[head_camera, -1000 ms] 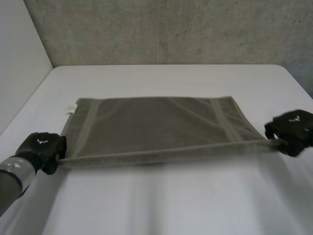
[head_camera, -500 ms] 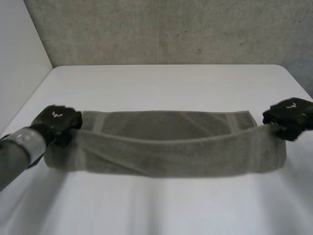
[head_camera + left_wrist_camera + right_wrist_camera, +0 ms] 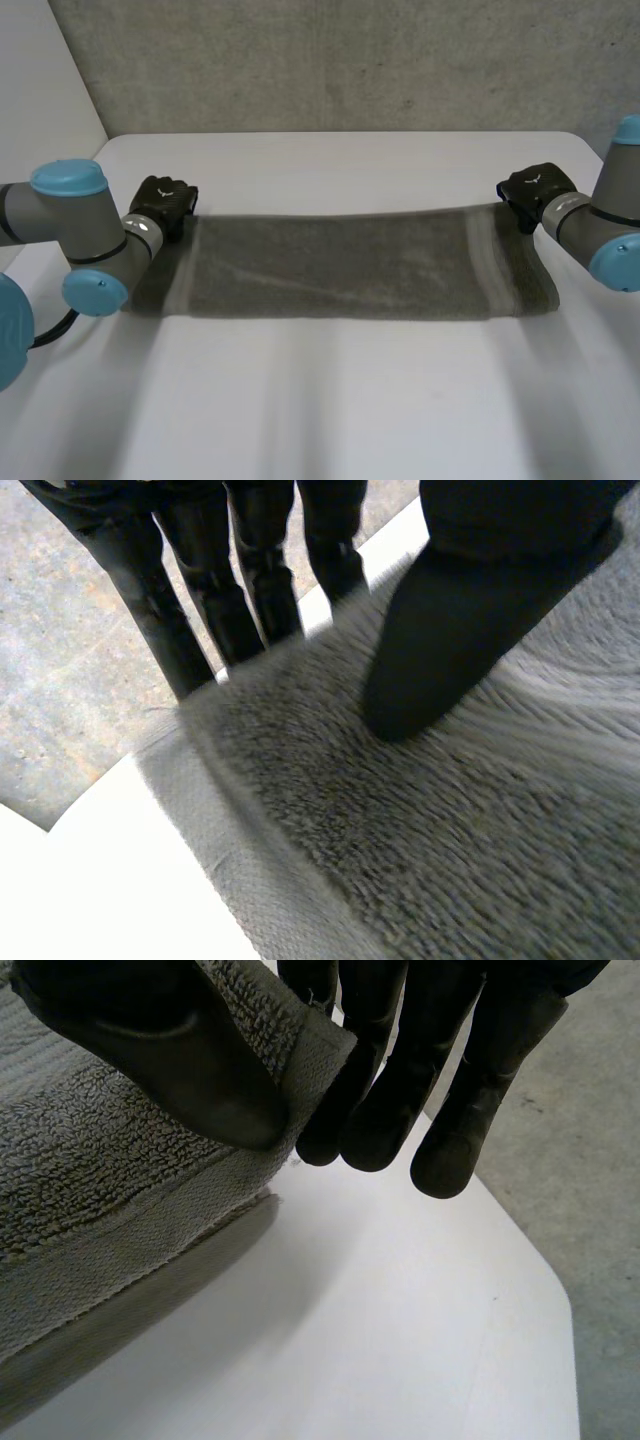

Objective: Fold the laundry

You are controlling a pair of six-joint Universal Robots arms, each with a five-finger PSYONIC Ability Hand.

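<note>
No words or numbers can be read anywhere. The only sign is a small white mark, too small to make out, on the back of each black hand: the left hand (image 3: 165,202) at the towel's (image 3: 340,265) far left corner, the right hand (image 3: 530,190) at its far right corner.

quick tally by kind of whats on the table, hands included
towel: 1
hands: 2, left hand and right hand, one pinching each end of the towel
table: 1
total: 4
</note>
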